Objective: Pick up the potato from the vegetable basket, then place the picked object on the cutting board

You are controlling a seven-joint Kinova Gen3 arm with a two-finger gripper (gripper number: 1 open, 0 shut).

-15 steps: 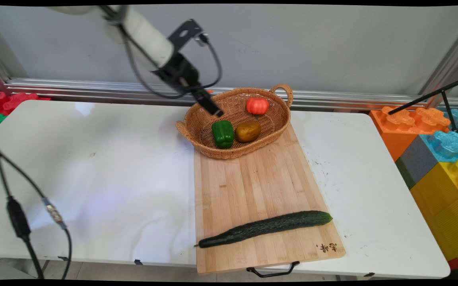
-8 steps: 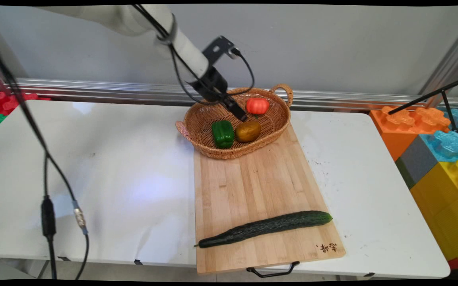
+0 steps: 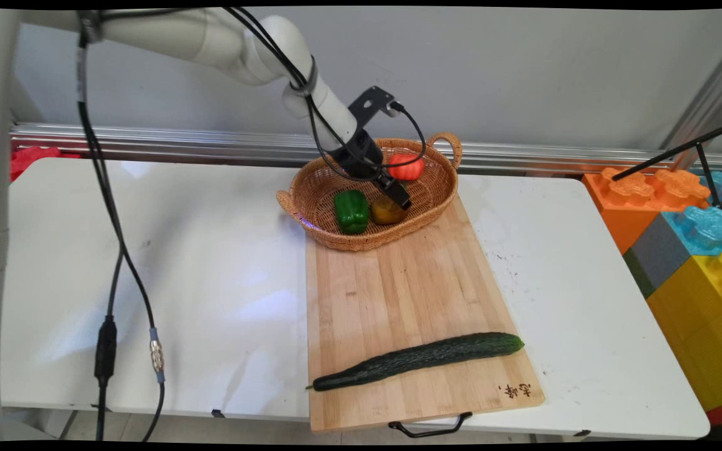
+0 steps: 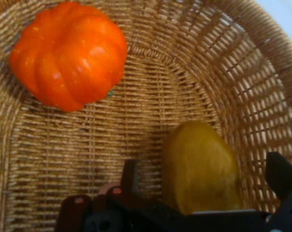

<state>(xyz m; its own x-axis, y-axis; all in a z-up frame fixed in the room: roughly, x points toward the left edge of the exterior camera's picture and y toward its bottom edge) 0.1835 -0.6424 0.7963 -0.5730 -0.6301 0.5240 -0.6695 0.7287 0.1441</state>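
While the gripper [image 4: 203,188] hangs low inside the wicker basket [image 3: 436,200], its fingers [image 4: 130,176] stand open on either side of the brownish-yellow potato [image 4: 200,166], one to its left and one to its right in the hand view, apparently not yet pressing on it. That potato lies on the basket floor toward the near right, just right of the green pepper [image 3: 351,211]; the orange pumpkin-like fruit [image 4: 68,54] sits farther back, apart from both.

Several things could go wrong from here. A rounded, smooth skin may squirt out from between the pads if they close off-centre. One fingertip seems close to the woven floor, though the view is poor there, and could snag in the weave or tip the light basket on the wooden cutting board [image 3: 398,294]. A sideways nudge could also roll the potato against the pepper. The long cucumber [image 3: 417,360] lies well clear at the board's near end, on the bare wood.
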